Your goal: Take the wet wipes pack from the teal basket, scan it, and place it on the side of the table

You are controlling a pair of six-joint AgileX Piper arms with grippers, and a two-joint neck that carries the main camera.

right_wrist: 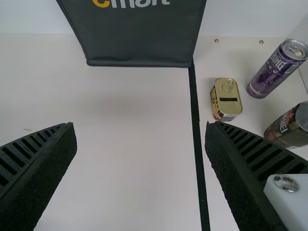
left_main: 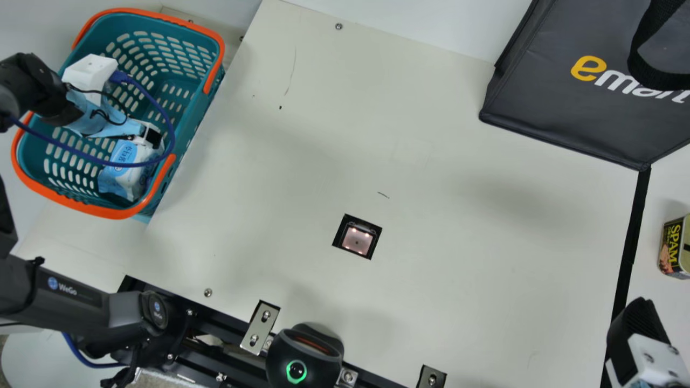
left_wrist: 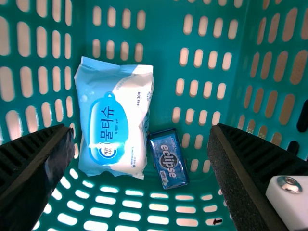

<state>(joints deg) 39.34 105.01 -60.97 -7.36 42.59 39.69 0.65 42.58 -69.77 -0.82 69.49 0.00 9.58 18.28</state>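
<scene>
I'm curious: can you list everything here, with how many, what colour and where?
Wipes pack: one, white and blue, inside basket
Small tin: one, blue, beside pack
Basket: one, teal and orange, left
Table: one, cream, centre
Square window: one, black-framed, set in table
Rounded device: one, black, green light ring, near edge
Metal brackets: several, silver, near edge
Bag: one, dark grey, far right
Strip: one, black, right side
Rectangular can: one, gold-topped, right of strip
Tall can: one, purple, further right
Dark can: one, blackish, beside purple one
Left tool: one, black, open, at basket
Right tool: one, black, open, right side
</scene>
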